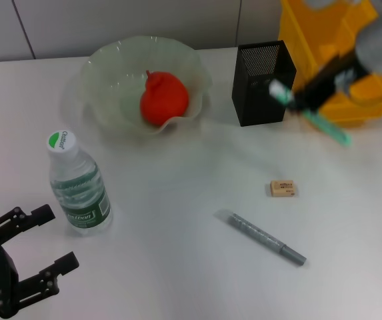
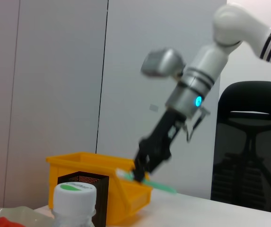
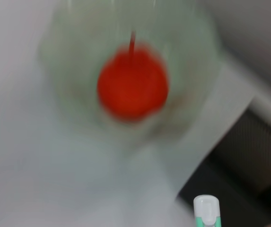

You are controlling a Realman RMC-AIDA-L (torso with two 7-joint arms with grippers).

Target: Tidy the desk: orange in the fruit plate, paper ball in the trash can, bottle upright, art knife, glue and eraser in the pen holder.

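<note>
Right gripper (image 1: 302, 100) clamps what seems a green-white art knife (image 1: 311, 113) beside the pen holder (image 1: 261, 83); orange (image 1: 164, 99) sits in fruit plate (image 1: 111, 73); left gripper (image 1: 41, 243) spread wide

The fruit plate (image 1: 111, 80) is sitting toward the counter's (image 1: 191, 267) far edge, with the orange (image 1: 164, 99) lying in it. The pen holder (image 1: 259, 83) is standing beside it toward the right edge, and a bin (image 1: 351, 100) is sitting just past that at the far right corner. The bottle (image 1: 77, 183) is standing upright near the left edge. The eraser (image 1: 283, 188) is lying right of the middle, with 1 pen-like stick (image 1: 264, 238) lying nearer the front edge. The right tool (image 1: 296, 100) is holding a stick (image 1: 327, 127) in the air beside the pen holder. The left tool (image 1: 41, 250) is hanging at the front left corner.
</note>
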